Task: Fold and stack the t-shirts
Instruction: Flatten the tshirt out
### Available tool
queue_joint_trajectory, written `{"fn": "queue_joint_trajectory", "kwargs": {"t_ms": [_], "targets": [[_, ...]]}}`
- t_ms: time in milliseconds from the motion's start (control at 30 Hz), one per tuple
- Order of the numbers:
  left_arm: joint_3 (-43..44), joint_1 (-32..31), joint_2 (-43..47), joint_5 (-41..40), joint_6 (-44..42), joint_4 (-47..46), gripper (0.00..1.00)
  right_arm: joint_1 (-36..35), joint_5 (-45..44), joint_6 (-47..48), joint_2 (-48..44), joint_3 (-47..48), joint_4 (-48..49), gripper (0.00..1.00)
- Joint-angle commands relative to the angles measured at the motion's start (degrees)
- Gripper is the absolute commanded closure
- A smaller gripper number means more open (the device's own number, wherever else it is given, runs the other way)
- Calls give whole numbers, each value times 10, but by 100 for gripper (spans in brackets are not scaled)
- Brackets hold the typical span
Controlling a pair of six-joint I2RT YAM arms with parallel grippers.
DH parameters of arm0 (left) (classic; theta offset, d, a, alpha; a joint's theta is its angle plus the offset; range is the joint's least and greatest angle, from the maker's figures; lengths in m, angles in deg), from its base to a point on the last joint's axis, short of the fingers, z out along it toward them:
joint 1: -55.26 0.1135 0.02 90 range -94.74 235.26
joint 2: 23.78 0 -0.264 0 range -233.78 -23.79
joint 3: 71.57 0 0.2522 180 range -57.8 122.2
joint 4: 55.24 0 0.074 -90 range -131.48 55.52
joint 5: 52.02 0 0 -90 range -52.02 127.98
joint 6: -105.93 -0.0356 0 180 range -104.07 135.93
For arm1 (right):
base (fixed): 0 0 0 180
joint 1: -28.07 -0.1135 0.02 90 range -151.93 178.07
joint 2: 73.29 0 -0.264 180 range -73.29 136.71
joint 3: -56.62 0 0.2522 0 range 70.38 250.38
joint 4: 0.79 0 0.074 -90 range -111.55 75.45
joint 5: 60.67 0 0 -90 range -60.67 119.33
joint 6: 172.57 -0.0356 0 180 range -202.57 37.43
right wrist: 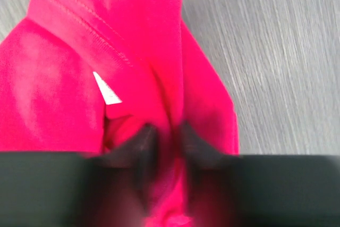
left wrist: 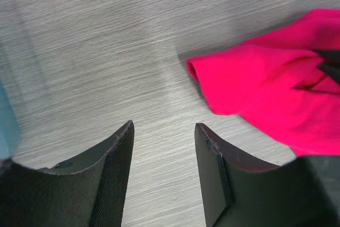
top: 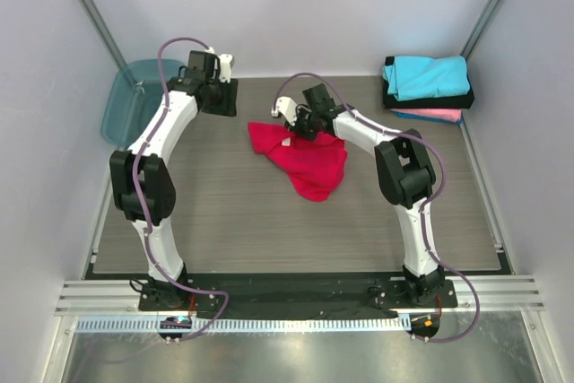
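We clamped the right end effector (right wrist: 166, 131) on the red t-shirt (top: 309, 163), presumably to spread it flat, while the left end effector (left wrist: 163, 126) hovered near it with jaws parted.

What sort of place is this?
Probably a robot test cell, not a laundry: a left arm and right arm bolted to a rail, plain walls boxing in the table, one red t-shirt plus a folded stack.

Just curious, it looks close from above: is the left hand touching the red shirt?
Apart. In the left wrist view, bare table shows between the open left hand and the red shirt.
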Motion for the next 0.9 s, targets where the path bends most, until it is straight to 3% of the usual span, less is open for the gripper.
{"fn": "queue_joint_trajectory", "kwargs": {"t_ms": [0,33,167,300,433,633,767,867], "targets": [[4,0,26,24,13,-11,50,-4,-21,-8,-23,21,27,93],[3,0,26,29,16,-8,50,-4,-24,-14,-26,30,29,99],[-15,-3,47,94,6,9,50,1,-49,-41,-48,78,33,99],[-86,-10,101,130,12,1,51,4,-75,-58,-79,134,40,99],[-176,-10,152,108,35,-36,51,4,-80,-70,-105,210,41,99],[-227,11,255,37,28,-76,50,-18,-59,-61,-164,265,38,99],[-279,55,367,33,21,-108,50,-76,-79,-25,-202,287,33,99],[-319,59,453,28,-36,-135,48,-138,-111,30,-211,333,32,99]]}}
